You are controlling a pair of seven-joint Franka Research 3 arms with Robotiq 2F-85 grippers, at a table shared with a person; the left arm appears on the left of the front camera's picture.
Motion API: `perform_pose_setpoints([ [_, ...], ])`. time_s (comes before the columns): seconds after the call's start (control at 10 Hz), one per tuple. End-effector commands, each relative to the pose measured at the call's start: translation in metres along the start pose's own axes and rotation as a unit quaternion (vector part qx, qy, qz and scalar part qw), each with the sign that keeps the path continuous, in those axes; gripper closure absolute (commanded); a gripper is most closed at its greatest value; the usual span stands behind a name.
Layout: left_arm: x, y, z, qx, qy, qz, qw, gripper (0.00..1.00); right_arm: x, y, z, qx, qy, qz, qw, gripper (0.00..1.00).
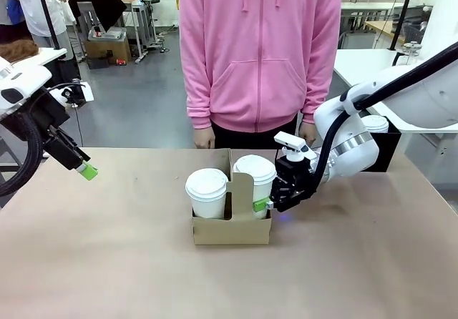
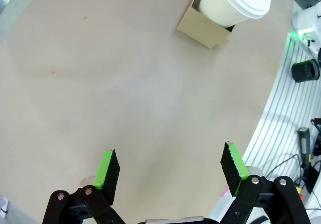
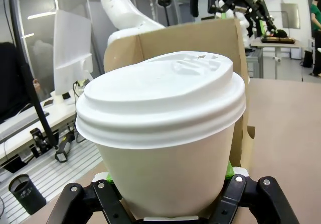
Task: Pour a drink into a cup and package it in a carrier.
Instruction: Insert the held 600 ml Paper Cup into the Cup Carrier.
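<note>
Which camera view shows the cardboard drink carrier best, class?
The front view: the whole cardboard drink carrier shows on the table, holding two lidded cups. The left wrist view catches one corner at the top edge; the right wrist view shows its handle panel behind a cup.

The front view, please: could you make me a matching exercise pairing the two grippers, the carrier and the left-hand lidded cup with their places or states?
Things:
1. left gripper
2. right gripper
3. cardboard carrier
4. left-hand lidded cup

Places or states:
A. stands mid-table, holding two cups
B. open, hanging above the table's left side, holding nothing
C. sits in the carrier's left slot, untouched by any gripper
D. shut on the right-hand lidded cup in the carrier

Pairs: 1-B, 2-D, 3-A, 4-C
</note>
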State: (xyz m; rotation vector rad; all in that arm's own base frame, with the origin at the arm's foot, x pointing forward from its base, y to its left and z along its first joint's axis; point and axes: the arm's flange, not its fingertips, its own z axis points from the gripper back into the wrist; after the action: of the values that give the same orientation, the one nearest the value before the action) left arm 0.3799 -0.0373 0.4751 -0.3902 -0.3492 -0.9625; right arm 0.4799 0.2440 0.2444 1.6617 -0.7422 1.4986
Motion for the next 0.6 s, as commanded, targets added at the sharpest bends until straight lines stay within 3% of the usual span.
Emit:
perform_pose_setpoints([
  [0.0, -0.0001, -0.0006, -0.0001, -0.001, -0.002, -0.001, 1.0, 0.0, -0.0049, -0.0043, -0.0007, 0.013, 0.016, 0.024, 0.999, 0.2],
  [0.3, -0.0001, -0.0006, -0.0001, -0.001, -0.002, -0.001, 1.0, 0.0, -0.0127, -0.0058, 0.0, 0.01, 0.023, 0.039, 0.999, 0.2],
  [0.4, -0.0001, -0.0006, -0.0001, -0.001, -0.002, -0.001, 1.0, 0.0, -0.0114, -0.0051, 0.0, -0.001, 0.026, 0.047, 0.999, 0.0],
  [0.5, -0.0001, -0.0006, -0.0001, -0.001, -0.002, -0.001, 1.0, 0.0, -0.0084, -0.0035, 0.0008, -0.005, 0.034, 0.049, 0.998, 0.0],
])
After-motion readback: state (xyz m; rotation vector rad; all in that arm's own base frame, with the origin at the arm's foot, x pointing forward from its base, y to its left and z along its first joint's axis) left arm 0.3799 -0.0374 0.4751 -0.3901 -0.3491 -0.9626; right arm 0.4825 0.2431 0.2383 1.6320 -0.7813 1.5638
